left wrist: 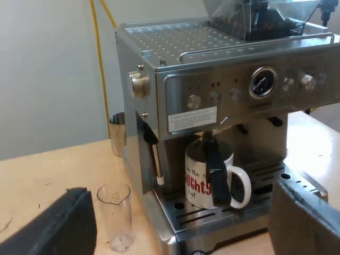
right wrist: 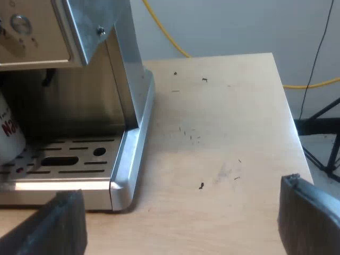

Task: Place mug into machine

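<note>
A white mug [left wrist: 204, 180] with red lettering stands upright on the espresso machine's drip tray [left wrist: 196, 215], under the brew head, its loop handle turned outward. A dark handle [left wrist: 215, 167] from the machine's front hangs down across the mug. My left gripper [left wrist: 180, 234] is open and holds nothing; it sits high over the table, a short way back from the tray, with wide-spread fingers [left wrist: 58, 226]. My right gripper [right wrist: 180, 228] is open too and holds nothing, near the tray's corner [right wrist: 119, 186]. An edge of the mug [right wrist: 8, 138] shows on the tray there.
A clear measuring glass [left wrist: 115, 215] stands on the wooden table [left wrist: 42, 175] beside the machine's base. A metal jug [left wrist: 118, 133] sits behind it by the machine's side. A steam wand [left wrist: 156, 162] hangs near the mug. The bean hopper [left wrist: 249, 18] tops the machine. Bare wooden tabletop [right wrist: 223, 133] runs to its edge.
</note>
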`<control>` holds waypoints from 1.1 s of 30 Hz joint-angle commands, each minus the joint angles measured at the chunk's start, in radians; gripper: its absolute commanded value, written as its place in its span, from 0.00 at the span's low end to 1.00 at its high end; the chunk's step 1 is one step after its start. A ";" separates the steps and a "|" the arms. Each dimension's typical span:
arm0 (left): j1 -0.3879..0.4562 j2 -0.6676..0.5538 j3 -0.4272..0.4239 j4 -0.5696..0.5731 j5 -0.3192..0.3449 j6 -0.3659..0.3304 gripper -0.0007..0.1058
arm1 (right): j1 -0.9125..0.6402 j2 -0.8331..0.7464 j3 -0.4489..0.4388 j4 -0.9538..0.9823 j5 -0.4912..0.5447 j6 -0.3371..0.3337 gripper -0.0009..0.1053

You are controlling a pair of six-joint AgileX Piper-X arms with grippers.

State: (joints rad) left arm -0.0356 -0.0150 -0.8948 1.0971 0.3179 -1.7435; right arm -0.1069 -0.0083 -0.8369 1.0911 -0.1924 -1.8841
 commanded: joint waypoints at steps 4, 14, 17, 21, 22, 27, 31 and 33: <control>0.001 -0.039 0.067 -0.003 -0.132 -0.001 0.65 | -0.005 -0.046 0.053 -0.014 -0.014 -0.004 0.78; 0.001 -0.037 0.274 -0.116 -0.137 -0.001 0.65 | -0.005 -0.046 0.182 -0.015 -0.014 0.004 0.78; 0.001 -0.037 0.310 -0.124 -0.137 -0.001 0.65 | -0.005 -0.046 0.210 -0.015 -0.014 0.004 0.78; 0.001 -0.037 0.353 -0.124 -0.137 -0.001 0.65 | -0.005 -0.046 0.242 -0.015 -0.014 0.004 0.78; 0.001 -0.037 0.361 -0.124 -0.137 -0.001 0.65 | -0.005 -0.045 0.250 -0.015 -0.014 0.004 0.78; 0.001 -0.037 0.370 -0.092 -0.137 -0.001 0.65 | -0.005 -0.045 0.277 -0.010 -0.014 0.004 0.78; 0.001 -0.037 0.374 -0.065 -0.137 0.027 0.65 | -0.005 -0.045 0.291 -0.017 -0.014 0.004 0.78; 0.001 -0.037 0.377 -0.073 -0.137 0.049 0.65 | -0.005 -0.045 0.291 -0.017 -0.014 0.004 0.78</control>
State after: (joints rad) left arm -0.0356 -0.0131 -0.5184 1.0353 0.1910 -1.7087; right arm -0.1069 -0.0064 -0.5397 1.0848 -0.1961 -1.8773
